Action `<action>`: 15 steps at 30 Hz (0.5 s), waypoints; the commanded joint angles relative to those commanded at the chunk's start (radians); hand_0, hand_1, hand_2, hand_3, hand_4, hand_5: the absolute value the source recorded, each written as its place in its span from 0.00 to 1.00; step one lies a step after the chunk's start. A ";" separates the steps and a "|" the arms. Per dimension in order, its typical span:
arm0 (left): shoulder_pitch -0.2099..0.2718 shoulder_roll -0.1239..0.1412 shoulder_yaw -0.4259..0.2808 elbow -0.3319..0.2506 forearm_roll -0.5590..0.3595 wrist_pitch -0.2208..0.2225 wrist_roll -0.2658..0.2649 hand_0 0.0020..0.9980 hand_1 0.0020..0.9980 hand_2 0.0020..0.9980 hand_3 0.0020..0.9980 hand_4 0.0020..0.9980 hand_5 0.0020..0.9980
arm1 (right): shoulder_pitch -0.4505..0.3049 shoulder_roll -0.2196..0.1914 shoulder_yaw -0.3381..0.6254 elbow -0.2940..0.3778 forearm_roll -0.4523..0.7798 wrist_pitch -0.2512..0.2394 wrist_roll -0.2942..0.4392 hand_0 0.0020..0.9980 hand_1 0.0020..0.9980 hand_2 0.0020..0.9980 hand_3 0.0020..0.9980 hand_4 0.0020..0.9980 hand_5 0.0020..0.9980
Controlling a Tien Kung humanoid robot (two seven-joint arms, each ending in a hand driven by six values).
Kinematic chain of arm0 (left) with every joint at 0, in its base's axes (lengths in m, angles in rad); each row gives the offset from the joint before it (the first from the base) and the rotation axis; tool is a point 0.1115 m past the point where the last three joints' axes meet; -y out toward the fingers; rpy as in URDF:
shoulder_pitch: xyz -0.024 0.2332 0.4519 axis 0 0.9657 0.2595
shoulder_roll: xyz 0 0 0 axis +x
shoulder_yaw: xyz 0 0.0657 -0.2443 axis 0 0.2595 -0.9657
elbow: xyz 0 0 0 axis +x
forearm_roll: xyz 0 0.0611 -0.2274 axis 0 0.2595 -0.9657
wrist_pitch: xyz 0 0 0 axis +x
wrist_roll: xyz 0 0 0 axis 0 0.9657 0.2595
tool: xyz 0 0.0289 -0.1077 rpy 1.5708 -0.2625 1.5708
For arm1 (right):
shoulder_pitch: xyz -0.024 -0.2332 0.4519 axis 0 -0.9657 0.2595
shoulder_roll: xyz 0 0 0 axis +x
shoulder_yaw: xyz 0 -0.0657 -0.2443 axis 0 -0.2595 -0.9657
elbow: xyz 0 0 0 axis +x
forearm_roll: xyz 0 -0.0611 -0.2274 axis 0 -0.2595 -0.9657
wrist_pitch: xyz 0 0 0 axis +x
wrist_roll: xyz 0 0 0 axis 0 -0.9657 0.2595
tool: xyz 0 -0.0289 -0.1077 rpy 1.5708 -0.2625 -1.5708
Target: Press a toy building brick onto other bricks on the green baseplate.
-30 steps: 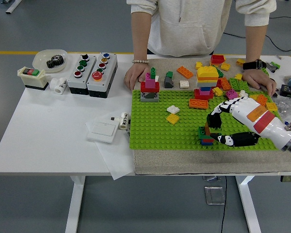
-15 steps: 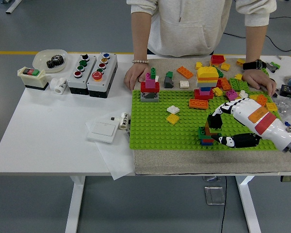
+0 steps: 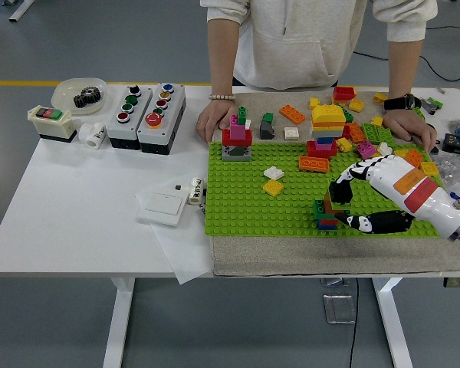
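Brown brick [image 3: 329, 202] sits on top of a small stack of bricks [image 3: 325, 214] near the front middle part of the green baseplate [image 3: 245, 199], and that is where all the action is. The stack shows green, blue and red pieces underneath, with the darker brick on top, so it looks like the piece being seated. The right hand [image 3: 358, 198] comes in from the right edge, forearm low over the baseplate's near right corner, wrist angled so the palm faces left toward the stack. The fingers [image 3: 341, 186] curl over and down from above, tips at the brick's top, while the thumb [image 3: 366, 222] lies low beside the stack's right side, close to its base; together they bracket the stack as a pinch, likely so the push goes straight down without tipping it. Whether the brick is fully clicked home I cannot tell. The left arm is out of view. At the far side a person stands with both hands resting on the table, one hand [image 3: 211, 117] at the baseplate's far left corner, the other [image 3: 409, 125] among the loose bricks [image 3: 358, 132] at the far right, perhaps steadying the plate.
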 joint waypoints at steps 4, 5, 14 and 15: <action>-0.001 0.000 -0.001 0.000 0.001 0.000 0.001 0.49 0.57 0.65 0.62 0.66 0.75 | -0.001 0.001 -0.001 0.001 -0.001 0.000 0.001 0.49 0.55 0.62 0.57 0.79 0.42; -0.001 0.000 -0.001 0.000 0.002 0.000 0.001 0.49 0.57 0.65 0.62 0.66 0.75 | -0.001 0.001 0.000 0.001 0.000 0.000 0.001 0.49 0.55 0.62 0.57 0.79 0.42; -0.001 -0.001 -0.003 0.000 0.003 0.000 0.002 0.49 0.57 0.65 0.62 0.66 0.75 | -0.006 0.000 0.004 0.005 -0.001 -0.001 0.001 0.50 0.55 0.62 0.56 0.79 0.42; -0.001 -0.001 -0.003 0.000 0.004 0.000 0.002 0.49 0.57 0.65 0.62 0.66 0.75 | -0.006 0.000 0.004 0.005 0.000 -0.001 0.001 0.50 0.55 0.62 0.56 0.79 0.42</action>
